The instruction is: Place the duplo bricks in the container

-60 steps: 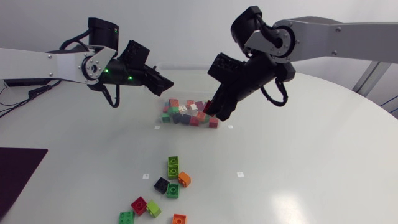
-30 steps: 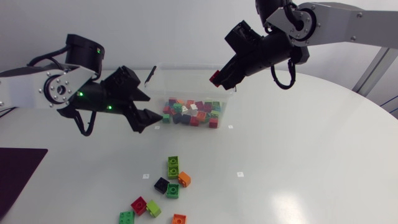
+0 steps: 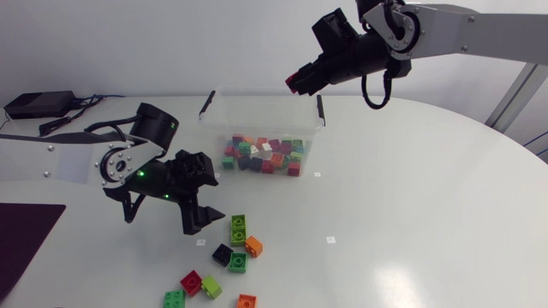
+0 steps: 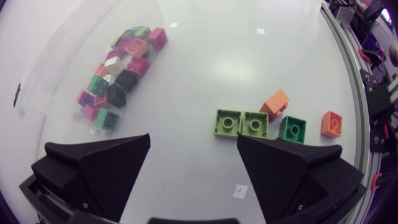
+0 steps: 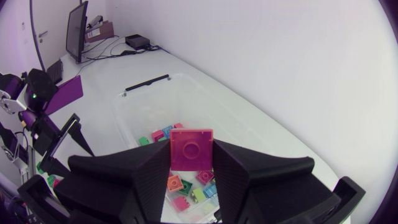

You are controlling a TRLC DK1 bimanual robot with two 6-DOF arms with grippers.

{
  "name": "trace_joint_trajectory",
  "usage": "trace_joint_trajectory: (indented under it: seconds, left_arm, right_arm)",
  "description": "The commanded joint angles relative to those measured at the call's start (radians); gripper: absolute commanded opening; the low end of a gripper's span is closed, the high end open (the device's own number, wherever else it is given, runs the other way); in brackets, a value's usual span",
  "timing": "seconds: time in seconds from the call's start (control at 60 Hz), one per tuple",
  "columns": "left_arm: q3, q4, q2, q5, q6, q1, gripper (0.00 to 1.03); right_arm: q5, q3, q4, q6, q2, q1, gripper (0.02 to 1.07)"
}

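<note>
Left gripper (image 3: 205,221): fingers spread wide, holding nothing, low over the table (image 3: 411,214) at the edge of the loose bricks. Two small lime-green bricks lie end to end just ahead of the fingers. Judged next pick: come down square to one, straddle its free sides and close only once both fingers flank it, so the orange brick (image 4: 276,102) touching the pair's far end is not nudged. Loose bricks counted in the head view: nine, namely three small lime, two green, two orange, one black, one red. One clear container (image 3: 257,111) sits mid-table at the back, lid off; the bricks inside are piled too thickly to count, perhaps twenty. Right gripper (image 3: 300,81): clamped on one pink-red brick (image 5: 191,148), high above the container's far rim. For a clean drop, bring it over the middle of the opening and lower it before letting go, since a release at the rim may bounce out.
</note>
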Motion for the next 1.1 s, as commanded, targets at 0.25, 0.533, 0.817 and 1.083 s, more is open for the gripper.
trace_joint_trajectory:
  seconds: [0.25,0.533,0.817,1.083]
  left_arm:
    - [-0.035,0.023,0.141,-0.009,0.103,-0.031,0.96]
    - [-0.006,0.088,0.207,-0.008,0.102,-0.06,0.96]
    - [0.054,0.105,0.245,-0.003,0.088,-0.074,0.96]
    - [0.086,0.105,0.279,0.014,0.088,-0.086,0.91]
  right_arm:
    - [0.037,0.126,0.044,0.069,0.159,0.006,0.7]
    - [0.04,0.097,0.045,0.075,0.116,0.004,0.96]
    - [0.029,-0.121,0.057,0.057,-0.078,0.01,0.96]
    - [0.034,-0.384,0.053,0.055,-0.289,0.11,0.96]
